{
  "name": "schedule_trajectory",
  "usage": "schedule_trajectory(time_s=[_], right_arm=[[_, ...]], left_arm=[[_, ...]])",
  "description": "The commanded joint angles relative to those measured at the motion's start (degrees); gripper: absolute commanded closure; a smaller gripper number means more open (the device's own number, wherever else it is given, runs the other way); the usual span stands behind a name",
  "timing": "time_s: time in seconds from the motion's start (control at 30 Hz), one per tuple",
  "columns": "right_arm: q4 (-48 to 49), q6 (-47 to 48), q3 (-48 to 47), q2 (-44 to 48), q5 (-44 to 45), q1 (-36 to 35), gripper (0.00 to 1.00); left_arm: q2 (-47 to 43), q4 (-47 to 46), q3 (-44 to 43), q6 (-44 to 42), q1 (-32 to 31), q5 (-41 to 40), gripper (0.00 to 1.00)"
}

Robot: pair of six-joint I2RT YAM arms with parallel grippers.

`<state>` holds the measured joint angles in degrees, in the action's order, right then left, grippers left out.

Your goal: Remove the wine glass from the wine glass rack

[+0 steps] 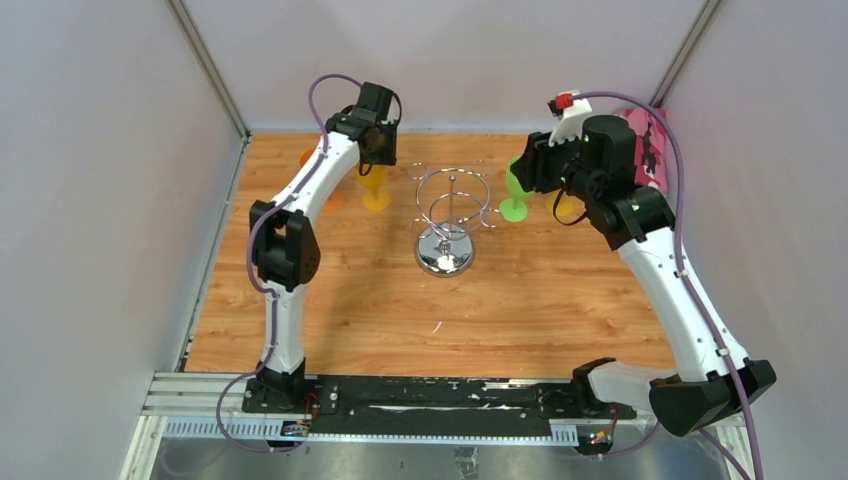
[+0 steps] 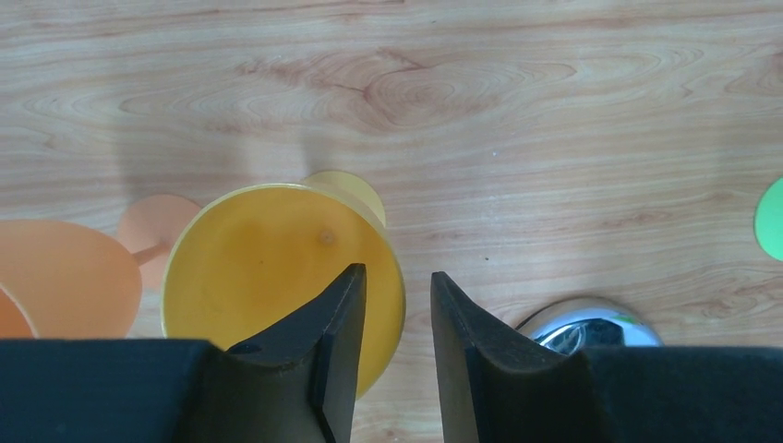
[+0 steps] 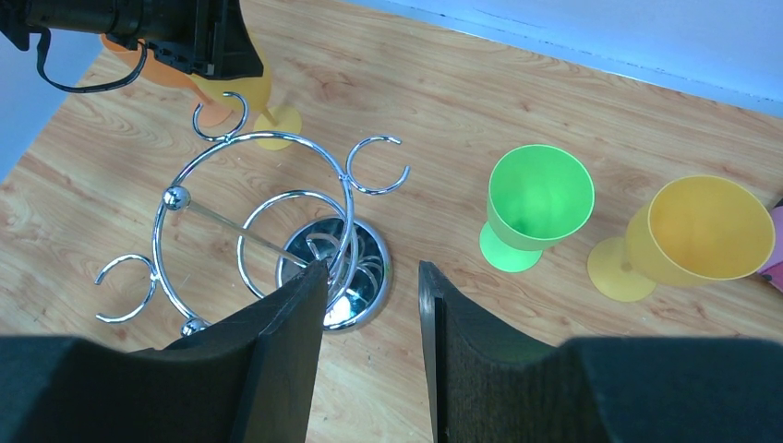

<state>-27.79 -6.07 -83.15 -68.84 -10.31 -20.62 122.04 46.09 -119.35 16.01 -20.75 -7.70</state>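
Observation:
The chrome wine glass rack [image 1: 450,215] stands mid-table; no glass hangs on its curled arms [image 3: 277,208]. A yellow wine glass [image 1: 376,192] stands upright left of the rack. My left gripper [image 1: 378,158] hovers above it, open and empty; in the left wrist view its gripper [image 2: 397,277] straddles the rim of the yellow bowl [image 2: 268,268]. My right gripper [image 3: 369,268] is open and empty, above the table just right of the rack's base [image 3: 355,277]. A green wine glass [image 3: 536,198] and a second yellow glass [image 3: 706,231] stand upright to the rack's right.
An orange glass [image 2: 55,277] stands left of the yellow one, near the left wall. A pink object [image 1: 650,140] sits at the back right behind my right arm. White walls enclose the wooden table [image 1: 440,320] on three sides.

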Motion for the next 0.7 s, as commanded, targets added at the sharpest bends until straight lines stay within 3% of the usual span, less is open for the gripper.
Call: schedule_trajectory(time_s=[0.0, 0.67], right_arm=[[1.0, 0.1, 0.8, 1.1, 0.1, -0.9, 0.54], [1.3, 0.3, 1.1, 1.1, 0.4, -0.8, 0.52]], left_arm=[[-3.3, 0.5, -0.9, -1.1, -0.3, -0.2, 0.62], [-13.0, 0.5, -1.3, -1.6, -0.4, -1.7, 0.55]])
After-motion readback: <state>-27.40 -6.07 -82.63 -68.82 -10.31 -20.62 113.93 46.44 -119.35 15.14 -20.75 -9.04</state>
